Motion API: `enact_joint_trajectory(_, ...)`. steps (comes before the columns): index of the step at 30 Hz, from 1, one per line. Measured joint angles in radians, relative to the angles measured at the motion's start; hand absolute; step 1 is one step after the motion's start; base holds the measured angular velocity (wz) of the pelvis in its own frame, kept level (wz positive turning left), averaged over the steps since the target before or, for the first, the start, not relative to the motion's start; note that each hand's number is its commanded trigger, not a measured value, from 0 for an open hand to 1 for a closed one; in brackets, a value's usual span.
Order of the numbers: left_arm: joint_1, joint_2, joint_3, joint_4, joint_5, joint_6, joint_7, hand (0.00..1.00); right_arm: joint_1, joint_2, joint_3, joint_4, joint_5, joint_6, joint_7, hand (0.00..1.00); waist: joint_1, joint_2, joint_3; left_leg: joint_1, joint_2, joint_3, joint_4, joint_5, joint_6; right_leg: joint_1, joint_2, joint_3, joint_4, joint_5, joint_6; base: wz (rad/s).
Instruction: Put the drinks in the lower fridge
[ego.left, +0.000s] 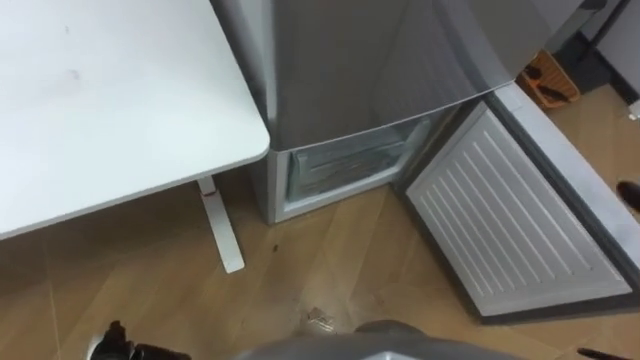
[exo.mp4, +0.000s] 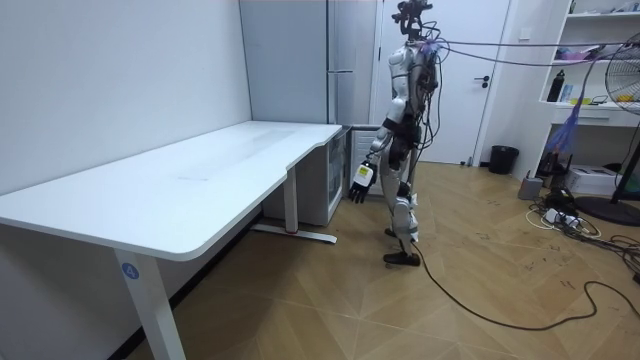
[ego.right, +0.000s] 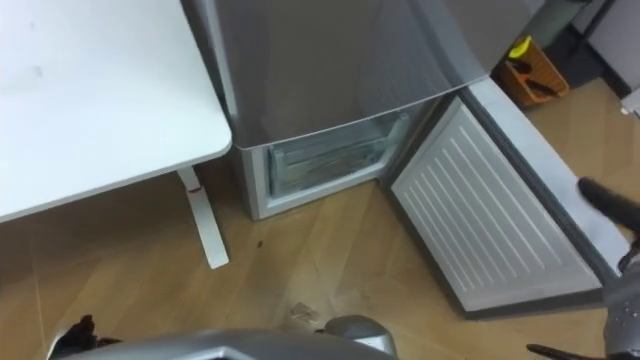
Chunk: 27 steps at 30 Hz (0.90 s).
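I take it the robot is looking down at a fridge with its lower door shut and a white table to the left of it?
Not quite. The lower door of the fridge is open, swung out to the right over the floor, as the left eye view shows. The white table does stand to the left of it.

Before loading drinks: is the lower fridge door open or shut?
Open: the lower door stands wide, its ribbed white inside showing, the drawer exposed.

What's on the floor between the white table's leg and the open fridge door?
In the left eye view, only bare wooden floor runs from the table leg to the fridge door, save one small dark speck near the leg and a small pale object nearer the bottom of the view.
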Motion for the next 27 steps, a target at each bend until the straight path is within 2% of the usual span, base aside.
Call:
enact_joint_trajectory(1, 0.008, 0.000, -0.013, -0.002, 0.000, 0.003, 0.006, 0.00, 0.014, 0.006, 0.001, -0.051, -0.011, 0.000, 0.000, 0.00, -0.001, -0.002, -0.0023, -0.001, 0.000, -0.011, 0.000, 0.000, 0.000, 0.007, -0.001, -0.010, -0.008, 0.001, 0.000, 0.22)
enact_joint_trajectory(4, 0.032, 0.000, -0.027, -0.003, 0.001, 0.006, 0.011, 0.00, 0.032, 0.020, 0.002, -0.137, -0.017, 0.001, 0.002, 0.00, 0.000, -0.002, -0.0024, -0.004, 0.000, -0.018, -0.001, 0.000, 0.000, 0.009, -0.002, -0.017, -0.010, 0.001, 0.000, 0.09)
enact_joint_trajectory(11, 0.050, 0.000, -0.036, -0.004, 0.007, 0.011, 0.027, 0.00, 0.031, 0.024, 0.002, -0.183, -0.059, 0.001, 0.002, 0.00, -0.001, 0.004, -0.0065, -0.010, 0.001, -0.028, -0.003, 0.000, 0.000, 0.007, -0.004, -0.035, -0.008, 0.002, -0.001, 0.04)
enact_joint_trajectory(15, 0.051, 0.000, -0.036, -0.007, 0.010, 0.011, 0.027, 0.00, 0.029, 0.024, 0.001, -0.184, -0.109, 0.001, 0.003, 0.00, -0.002, 0.006, -0.0071, -0.020, 0.003, -0.035, 0.001, 0.000, 0.000, -0.001, -0.004, -0.040, -0.007, 0.003, -0.003, 0.01)
enact_joint_trajectory(21, 0.054, 0.000, -0.035, -0.007, 0.010, 0.011, 0.026, 0.00, 0.007, 0.017, 0.000, -0.141, -0.094, 0.001, 0.018, 0.00, -0.002, 0.001, -0.0060, -0.021, 0.003, -0.036, 0.004, 0.000, 0.000, -0.001, -0.005, -0.043, -0.005, 0.005, -0.005, 0.00)
enact_joint_trajectory(27, 0.061, 0.000, -0.031, -0.007, 0.011, 0.011, 0.025, 0.00, -0.023, -0.014, -0.007, -0.060, -0.104, 0.001, 0.045, 0.00, -0.002, 0.001, -0.0052, -0.020, 0.003, -0.039, 0.004, 0.000, 0.000, 0.000, -0.005, -0.042, -0.005, 0.005, -0.005, 0.00)
